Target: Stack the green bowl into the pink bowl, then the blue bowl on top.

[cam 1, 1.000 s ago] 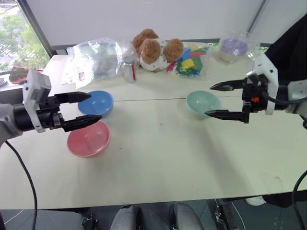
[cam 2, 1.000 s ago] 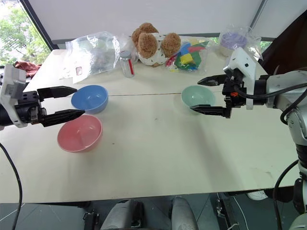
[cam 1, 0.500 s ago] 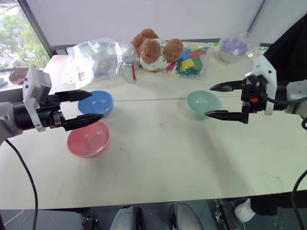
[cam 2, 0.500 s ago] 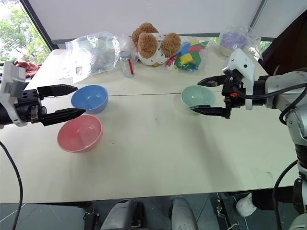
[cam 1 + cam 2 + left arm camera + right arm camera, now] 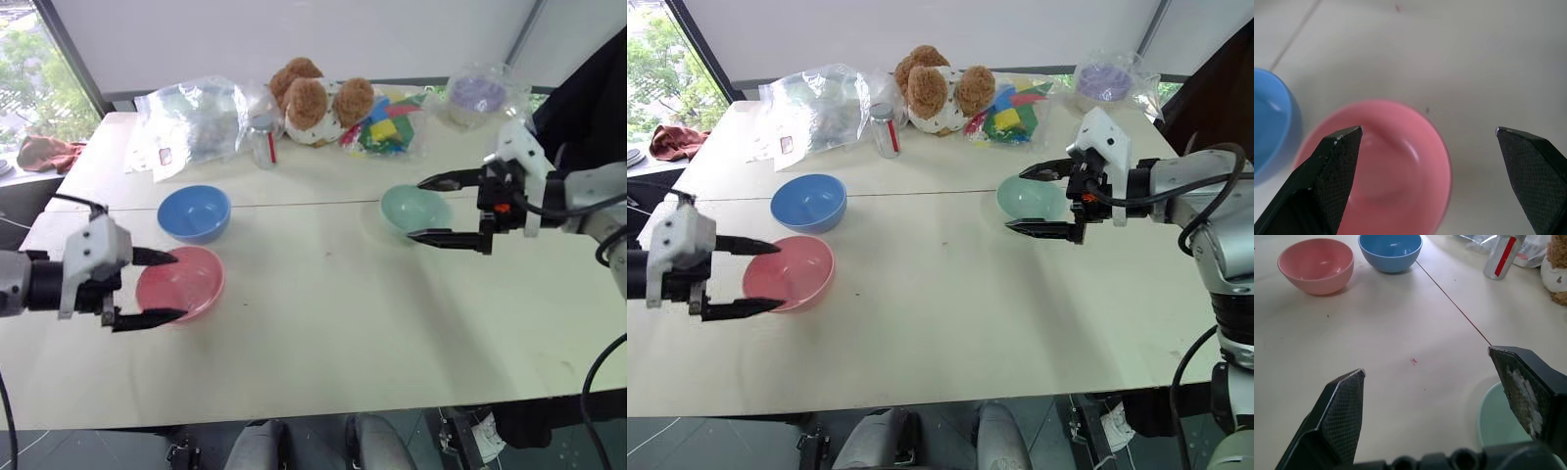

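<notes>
The pink bowl (image 5: 184, 281) sits upright on the left of the cream table, with the blue bowl (image 5: 194, 211) just behind it. My left gripper (image 5: 168, 287) hangs open low over the pink bowl's near-left rim, one finger on either side, holding nothing. In the left wrist view both bowls appear, pink bowl (image 5: 1393, 169) and blue bowl (image 5: 1271, 127). The green bowl (image 5: 415, 208) rests right of centre. My right gripper (image 5: 419, 210) is open, its fingers spread around that bowl and above it.
Along the table's far edge lie a clear plastic bag (image 5: 196, 117), a small jar with a red stripe (image 5: 265, 147), a plush bear (image 5: 318, 98), a bag of coloured blocks (image 5: 392, 125) and a bagged purple item (image 5: 477, 96). A seam crosses the table (image 5: 313, 294).
My left gripper has dropped and drawn back, from beside the blue bowl to low over the pink bowl's near rim. The right gripper has stayed by the green bowl.
</notes>
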You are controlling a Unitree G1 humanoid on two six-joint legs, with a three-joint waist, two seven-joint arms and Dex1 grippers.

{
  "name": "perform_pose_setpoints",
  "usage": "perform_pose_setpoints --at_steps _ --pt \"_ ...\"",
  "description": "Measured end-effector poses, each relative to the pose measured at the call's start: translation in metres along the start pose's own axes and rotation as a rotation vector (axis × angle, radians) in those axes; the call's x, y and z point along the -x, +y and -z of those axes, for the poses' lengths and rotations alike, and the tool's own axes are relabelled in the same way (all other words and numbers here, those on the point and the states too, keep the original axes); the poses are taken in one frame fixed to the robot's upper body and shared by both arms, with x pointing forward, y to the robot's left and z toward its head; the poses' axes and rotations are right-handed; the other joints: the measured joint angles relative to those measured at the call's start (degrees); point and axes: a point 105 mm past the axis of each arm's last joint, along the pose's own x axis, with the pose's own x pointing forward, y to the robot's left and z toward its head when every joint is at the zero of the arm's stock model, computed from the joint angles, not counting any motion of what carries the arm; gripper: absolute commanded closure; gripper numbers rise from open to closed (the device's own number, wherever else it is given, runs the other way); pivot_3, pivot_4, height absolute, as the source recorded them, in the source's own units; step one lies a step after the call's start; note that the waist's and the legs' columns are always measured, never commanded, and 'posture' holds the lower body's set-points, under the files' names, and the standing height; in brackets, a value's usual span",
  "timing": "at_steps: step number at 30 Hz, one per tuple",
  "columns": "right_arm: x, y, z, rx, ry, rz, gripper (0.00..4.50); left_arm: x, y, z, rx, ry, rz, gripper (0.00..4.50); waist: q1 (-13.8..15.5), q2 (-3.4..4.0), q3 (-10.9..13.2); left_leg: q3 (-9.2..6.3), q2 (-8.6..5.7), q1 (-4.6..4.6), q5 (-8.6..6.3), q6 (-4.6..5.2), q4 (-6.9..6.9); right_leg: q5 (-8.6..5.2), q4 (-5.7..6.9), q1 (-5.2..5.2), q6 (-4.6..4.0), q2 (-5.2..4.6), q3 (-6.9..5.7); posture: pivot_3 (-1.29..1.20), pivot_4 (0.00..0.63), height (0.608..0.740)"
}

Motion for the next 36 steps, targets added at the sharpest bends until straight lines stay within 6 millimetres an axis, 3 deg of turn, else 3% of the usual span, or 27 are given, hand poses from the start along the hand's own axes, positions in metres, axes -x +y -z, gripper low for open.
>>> perform_pose_setpoints --at_steps 8,11,18,24,29,33,36 --pt "-0.001 0.0 0.001 0.0 0.0 0.0 0.1 -0.024 -0.008 0.043 -0.068 0.126 0.04 0.0 0.0 0.02 0.0 0.01 -0.01 0.01 -0.06 0.11 -0.12 0.0 -0.02 -0.04 0.0 -0.01 0.0 0.0 0.15 0.74" --pt "-0.001 0.001 0.001 0.001 0.0 0.0 0.0 -0.034 -0.007 0.043 -0.066 0.099 0.035 0.82 0.0 0.02 0.0 0.01 -0.01 0.01 -0.07 0.13 -0.12 0.01 -0.01 -0.05 0.01 -0.01 -0.01 0.0 0.15 0.74" --pt "-0.001 0.001 0.001 0.002 0.003 0.004 0.0 -0.042 -0.007 0.04 -0.115 0.096 0.065 4.44 0.0 0.02 0.0 0.01 -0.01 0.01 -0.07 0.13 -0.12 0.01 0.0 -0.06 0.01 -0.01 -0.01 0.0 0.15 0.74" --pt "-0.001 0.001 0.001 0.004 0.005 0.004 0.0 -0.048 -0.003 0.018 -0.196 0.064 0.141 4.44 0.3 0.02 0.0 0.01 -0.02 0.01 -0.07 0.13 -0.12 0.01 0.02 -0.04 0.01 -0.01 -0.03 0.0 0.15 0.74" --pt "-0.001 0.001 -0.001 0.012 0.001 0.004 0.0 -0.064 0.008 -0.045 -0.356 -0.099 0.205 4.44 0.4 0.02 0.0 0.02 -0.07 -0.01 -0.06 0.13 0.07 0.02 0.05 0.05 0.03 0.04 -0.06 0.0 0.15 0.74" --pt "0.0 0.0 -0.002 0.016 0.004 0.01 0.0 -0.094 0.009 -0.083 -0.483 -0.2 0.31 4.44 0.4 0.02 0.0 0.09 -0.03 -0.04 -0.11 0.26 0.34 0.03 0.13 0.1 0.05 0.33 -0.09 0.0 0.15 0.74" --pt "0.001 0.0 -0.002 0.019 0.007 0.014 0.0 -0.114 0.005 -0.091 -0.551 -0.207 0.377 4.44 0.4 0.02 0.0 0.13 -0.02 -0.05 -0.2 0.41 0.46 0.03 0.15 0.12 0.06 0.42 -0.04 0.0 0.15 0.74"
